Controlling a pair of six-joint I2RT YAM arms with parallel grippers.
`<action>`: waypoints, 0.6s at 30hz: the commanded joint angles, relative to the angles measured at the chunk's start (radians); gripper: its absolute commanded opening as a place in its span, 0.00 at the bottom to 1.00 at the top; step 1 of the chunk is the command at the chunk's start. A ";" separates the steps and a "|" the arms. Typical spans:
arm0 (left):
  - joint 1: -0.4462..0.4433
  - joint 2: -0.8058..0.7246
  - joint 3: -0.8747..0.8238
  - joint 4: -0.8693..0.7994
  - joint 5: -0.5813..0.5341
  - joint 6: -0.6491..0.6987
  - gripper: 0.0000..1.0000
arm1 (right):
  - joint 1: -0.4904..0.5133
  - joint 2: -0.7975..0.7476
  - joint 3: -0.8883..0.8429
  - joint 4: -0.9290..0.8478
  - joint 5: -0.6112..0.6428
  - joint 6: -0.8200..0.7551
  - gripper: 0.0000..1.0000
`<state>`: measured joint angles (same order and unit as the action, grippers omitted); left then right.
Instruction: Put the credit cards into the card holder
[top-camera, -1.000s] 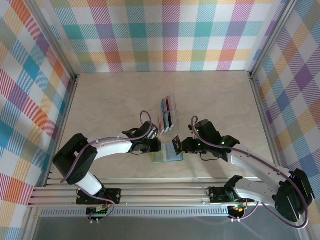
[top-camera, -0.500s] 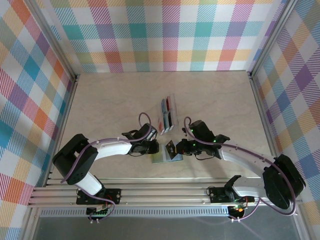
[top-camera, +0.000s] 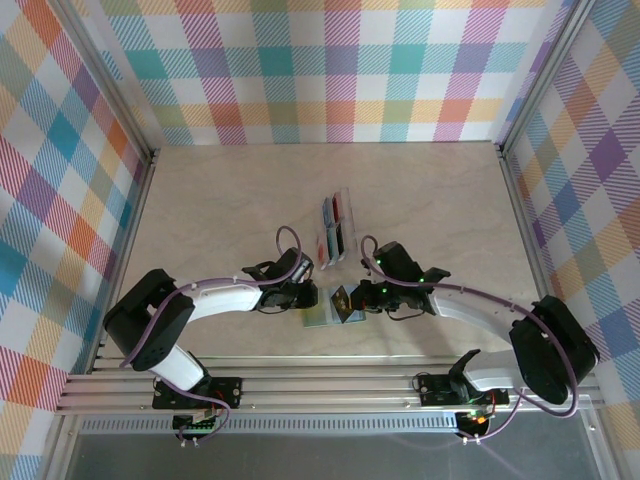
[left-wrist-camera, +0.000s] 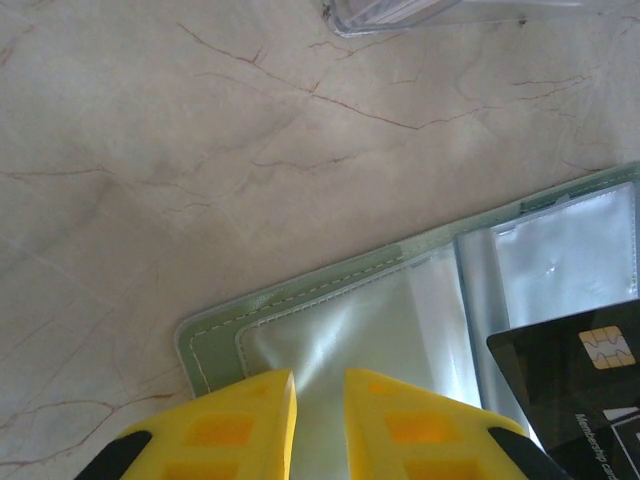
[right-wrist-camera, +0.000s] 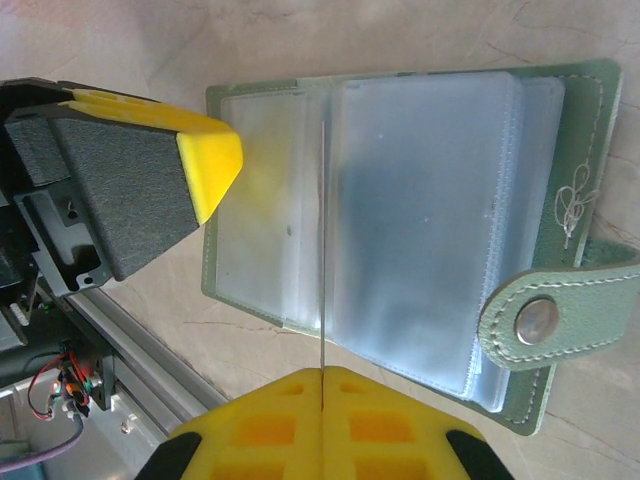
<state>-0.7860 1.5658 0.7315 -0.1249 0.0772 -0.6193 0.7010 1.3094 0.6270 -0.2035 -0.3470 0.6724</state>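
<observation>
Your right jaws grip a thin dark card (left-wrist-camera: 575, 385) above the open grey-green wallet (right-wrist-camera: 420, 200). Left jaws sit nearly together on it.

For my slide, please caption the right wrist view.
Right hand holds a card edge-on over the open card holder; left hand at one corner.

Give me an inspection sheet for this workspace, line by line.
Surface: pale marbled table, no spills seen.
Job's things: card holder lies open, clear sleeves up; dark card held over its sleeves; more cards sit in a clear tray.
Clutter: nothing seen.
Grippers: left gripper nearly closed, tips on the holder's left page; right gripper clamps the dark card.
Cables: purple cables loop along both arms.
Surroundings: plaid walls; aluminium rail at the near edge.
</observation>
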 joint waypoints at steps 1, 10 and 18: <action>-0.011 -0.016 -0.024 -0.030 -0.020 0.003 0.21 | 0.005 0.027 -0.011 0.028 -0.028 -0.017 0.00; -0.011 -0.020 -0.030 -0.027 -0.016 0.001 0.21 | -0.004 0.089 -0.020 0.079 -0.077 -0.025 0.00; -0.011 -0.022 -0.028 -0.029 -0.019 0.002 0.21 | -0.033 0.110 -0.039 0.109 -0.133 -0.024 0.00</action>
<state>-0.7860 1.5581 0.7235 -0.1219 0.0757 -0.6193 0.6823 1.4128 0.6121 -0.1284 -0.4271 0.6659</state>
